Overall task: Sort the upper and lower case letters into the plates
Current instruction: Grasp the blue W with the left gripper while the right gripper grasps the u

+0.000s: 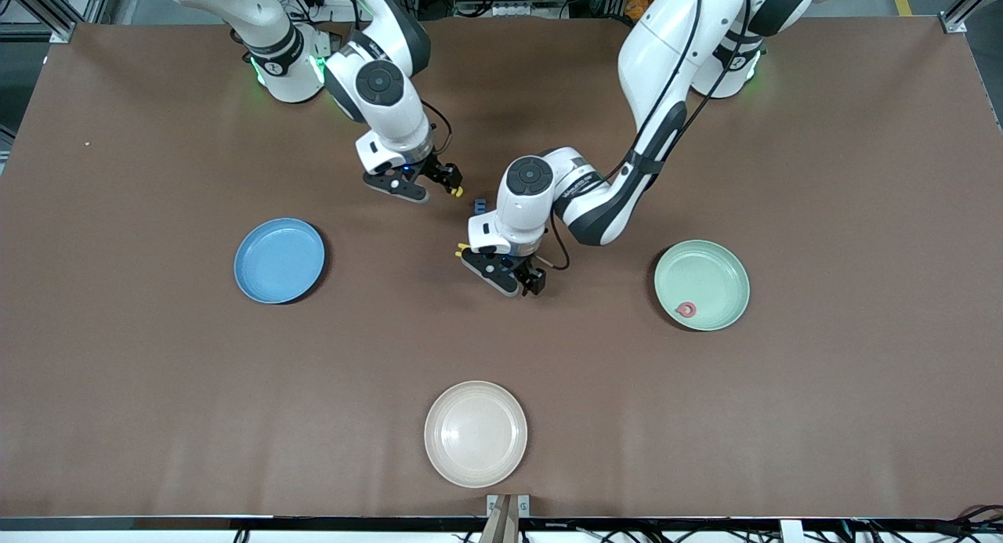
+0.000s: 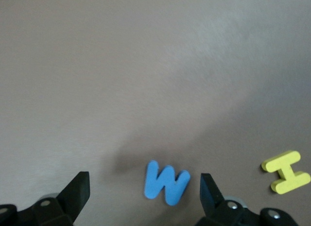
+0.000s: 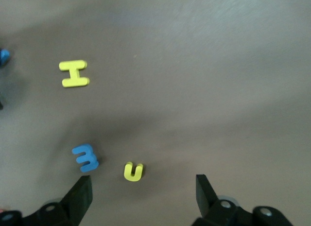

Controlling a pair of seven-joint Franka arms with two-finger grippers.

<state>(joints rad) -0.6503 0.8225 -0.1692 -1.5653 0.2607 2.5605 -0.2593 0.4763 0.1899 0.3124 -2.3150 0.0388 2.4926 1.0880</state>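
Left wrist view shows us the left gripper [image 2: 145, 189] low over the brown table [image 2: 146, 65], jaws spread wide with the small blue foam w [image 2: 165, 183] between them, so we think it is set to pinch it. A yellow foam H [image 2: 287, 171] lies just beside. Our right gripper [image 3: 144, 191] also hangs with spread jaws by a little yellow u [image 3: 133, 171] and a blue m [image 3: 86, 157]. One red letter [image 1: 686, 309] sits in the mint green plate [image 1: 717, 269]; the blue plate [image 1: 278, 261] holds nothing.

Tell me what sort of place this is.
Most likely a robotics lab workbench. A brown-covered table holds only props: three plates and small foam letters such as a blue w. Aluminium framing and cabling edge the table, where two arms are mounted.
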